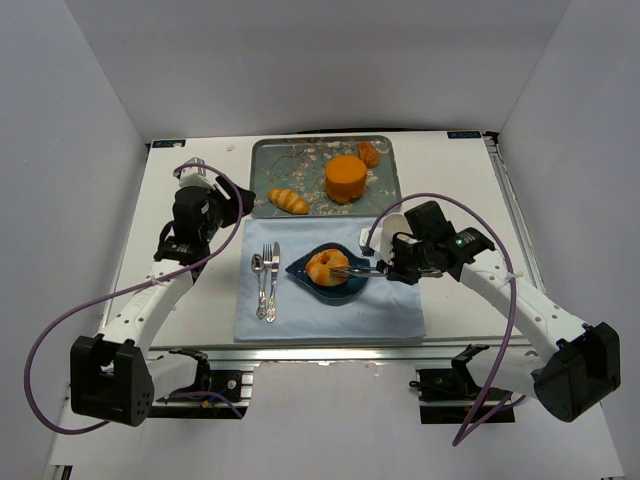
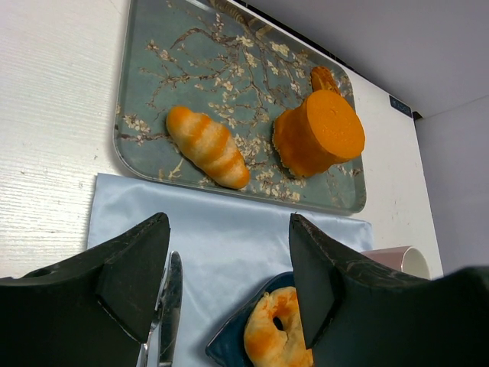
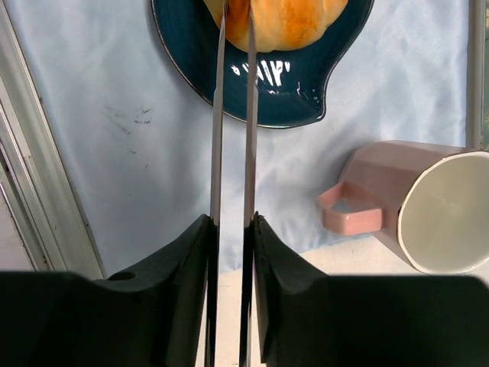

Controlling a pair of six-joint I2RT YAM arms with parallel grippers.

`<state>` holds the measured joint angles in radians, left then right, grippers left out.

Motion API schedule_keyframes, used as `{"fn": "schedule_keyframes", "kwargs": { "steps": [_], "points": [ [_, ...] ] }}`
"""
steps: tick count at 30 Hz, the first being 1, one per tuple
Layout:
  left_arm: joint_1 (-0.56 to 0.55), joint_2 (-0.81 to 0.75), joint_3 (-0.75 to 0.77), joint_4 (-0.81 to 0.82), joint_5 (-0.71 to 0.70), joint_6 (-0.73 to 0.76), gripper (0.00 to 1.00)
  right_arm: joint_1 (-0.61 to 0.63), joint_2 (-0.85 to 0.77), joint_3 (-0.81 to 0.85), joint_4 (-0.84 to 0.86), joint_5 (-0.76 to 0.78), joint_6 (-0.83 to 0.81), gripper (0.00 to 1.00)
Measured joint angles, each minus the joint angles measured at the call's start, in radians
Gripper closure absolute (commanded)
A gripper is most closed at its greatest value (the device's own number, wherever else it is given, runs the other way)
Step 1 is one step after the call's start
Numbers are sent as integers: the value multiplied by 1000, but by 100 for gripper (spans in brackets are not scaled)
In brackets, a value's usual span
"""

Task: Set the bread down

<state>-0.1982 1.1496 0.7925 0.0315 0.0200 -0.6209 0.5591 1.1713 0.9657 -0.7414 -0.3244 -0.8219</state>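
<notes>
The bread [image 1: 327, 267] is a round golden bun lying on a dark blue plate [image 1: 300, 270] in the middle of the light blue cloth. My right gripper [image 1: 390, 268] is shut on a pair of metal tongs [image 1: 358, 270] whose blades reach left onto the bun. In the right wrist view, the gripper [image 3: 232, 222] holds the tongs [image 3: 216, 138] narrowly apart, with a strip of the bread [image 3: 283, 19] between the tips above the plate [image 3: 267, 99]. My left gripper [image 1: 225, 205] hangs open left of the tray. Its view shows the gripper [image 2: 229, 222] empty above the cloth, the bread [image 2: 279, 340] below.
A patterned tray [image 1: 300, 160] at the back holds a ridged roll [image 1: 288, 200], a large orange cylinder cake [image 1: 345, 180] and a small orange piece [image 1: 369, 154]. A pink mug [image 3: 428, 206] stands upright right of the plate. Cutlery [image 1: 266, 280] lies left of the plate.
</notes>
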Motion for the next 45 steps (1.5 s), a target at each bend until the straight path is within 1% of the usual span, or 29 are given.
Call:
{"fn": "schedule_keyframes", "kwargs": {
  "steps": [5,8,25,28,31,33,34,36,37,38,41,45],
  "points": [
    [0,0,0,0,0,-1,27,0,0,0,-15,0,-5,60],
    [0,1,0,5,3,-1,27,0,0,0,-18,0,-8,58],
    [0,31,0,24,18,-1,27,0,-1,57,-23,-16,-13,57],
    [0,33,0,26,18,-1,27,0,-1,66,-24,-18,-10,60],
    [0,34,0,28,19,-5,27,-1,4,116,-21,-17,30,66],
    [0,34,0,30,20,-8,28,-6,24,182,-12,-18,76,77],
    [0,34,0,30,22,-8,29,-14,43,227,0,-19,112,86],
    [0,34,0,30,23,-8,30,-39,80,300,35,-23,175,92],
    [0,34,0,30,24,-9,30,-56,100,331,50,-24,205,98],
    [0,34,0,30,26,-9,31,-80,122,359,70,-26,240,100],
    [0,34,0,30,30,-9,33,-172,187,419,111,-35,342,100],
    [0,35,0,34,43,-16,35,-349,278,434,173,-23,496,100]
  ]
}}
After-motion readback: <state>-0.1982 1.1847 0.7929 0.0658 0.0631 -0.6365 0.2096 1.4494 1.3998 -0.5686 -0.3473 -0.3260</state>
